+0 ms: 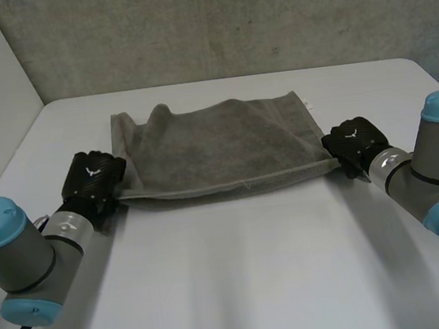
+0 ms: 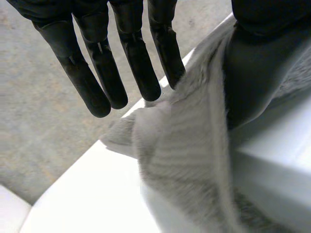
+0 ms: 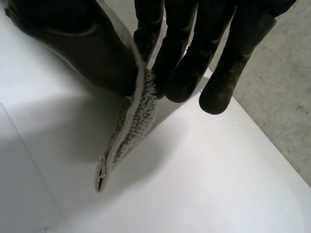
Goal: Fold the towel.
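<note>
A grey towel [image 1: 217, 145] lies folded over on the white table [image 1: 241, 281], its top layer rumpled toward the far left. My left hand [image 1: 90, 181] holds the towel's near left corner. In the left wrist view its fingers [image 2: 97, 63] are straight and spread, with the cloth's edge held between them and the thumb. My right hand [image 1: 352, 143] is at the near right corner. There the thumb [image 3: 73, 43] and curled fingers [image 3: 184, 63] pinch the towel's doubled edge [image 3: 129, 131], which hangs down to the table.
A concrete wall [image 1: 227, 21] stands behind the table's far edge. Bare table stretches in front of the towel between my two arms. The table's left edge [image 1: 19, 147] runs close beside my left hand.
</note>
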Tool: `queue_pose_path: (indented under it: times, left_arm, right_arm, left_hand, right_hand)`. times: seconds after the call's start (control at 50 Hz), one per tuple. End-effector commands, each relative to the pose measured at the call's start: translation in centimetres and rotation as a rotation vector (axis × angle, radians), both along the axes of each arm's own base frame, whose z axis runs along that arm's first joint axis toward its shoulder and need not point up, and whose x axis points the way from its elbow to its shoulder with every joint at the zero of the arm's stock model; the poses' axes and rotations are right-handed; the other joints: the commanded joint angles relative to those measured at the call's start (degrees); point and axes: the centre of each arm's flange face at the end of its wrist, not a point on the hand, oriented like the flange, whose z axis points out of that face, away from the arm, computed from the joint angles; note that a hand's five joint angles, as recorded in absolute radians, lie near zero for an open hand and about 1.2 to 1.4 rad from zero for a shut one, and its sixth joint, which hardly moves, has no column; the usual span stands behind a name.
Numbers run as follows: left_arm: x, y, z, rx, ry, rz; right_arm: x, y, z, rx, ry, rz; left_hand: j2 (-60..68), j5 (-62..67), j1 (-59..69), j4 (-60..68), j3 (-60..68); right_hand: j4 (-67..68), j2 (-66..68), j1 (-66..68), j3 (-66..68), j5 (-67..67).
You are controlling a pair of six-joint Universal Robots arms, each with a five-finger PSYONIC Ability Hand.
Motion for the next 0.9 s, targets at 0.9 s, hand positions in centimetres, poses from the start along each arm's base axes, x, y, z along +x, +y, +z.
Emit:
queue_pose_path:
  times: [0.9]
  left_arm:
    - [3.1, 3.1, 13.1, -0.330, 0.019, 0.117]
  right_arm:
    - [-3.9, 2.5, 13.6, -0.156, -0.015, -0.102]
  left_hand:
    - [27.25, 17.76, 27.22, 26.80, 27.18]
  right_hand:
    - [2.76, 3.58, 3.00, 3.08, 2.93]
